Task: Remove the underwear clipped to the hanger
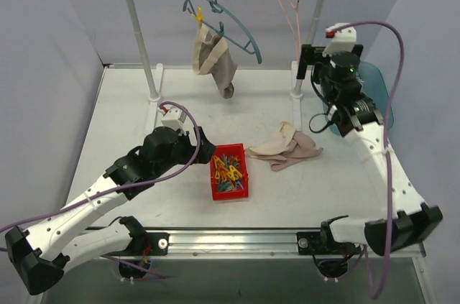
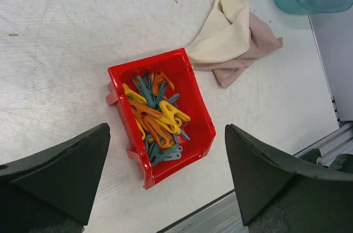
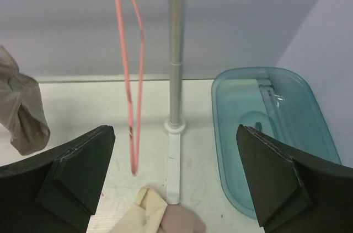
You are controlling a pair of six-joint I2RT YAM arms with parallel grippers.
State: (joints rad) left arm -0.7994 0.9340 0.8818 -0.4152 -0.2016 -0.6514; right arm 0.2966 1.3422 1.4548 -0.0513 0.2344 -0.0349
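A beige pair of underwear (image 1: 213, 60) hangs from a teal hanger (image 1: 233, 20) on the rail, held by a yellow clip (image 1: 200, 15); its lower part shows at the left of the right wrist view (image 3: 22, 113). My left gripper (image 1: 203, 147) is open and empty above the table, just left of the red bin (image 1: 229, 172). My right gripper (image 1: 310, 63) is open and empty, held high beside the rack's right post (image 1: 309, 31), facing an empty pink hanger (image 3: 132, 68).
The red bin (image 2: 162, 114) holds several coloured clips. Cream and pink underwear (image 1: 286, 147) lie loose on the table, also in the left wrist view (image 2: 231, 37). A teal plastic tub (image 3: 270, 128) sits at the right. The rack's left post (image 1: 140, 38) stands at the back.
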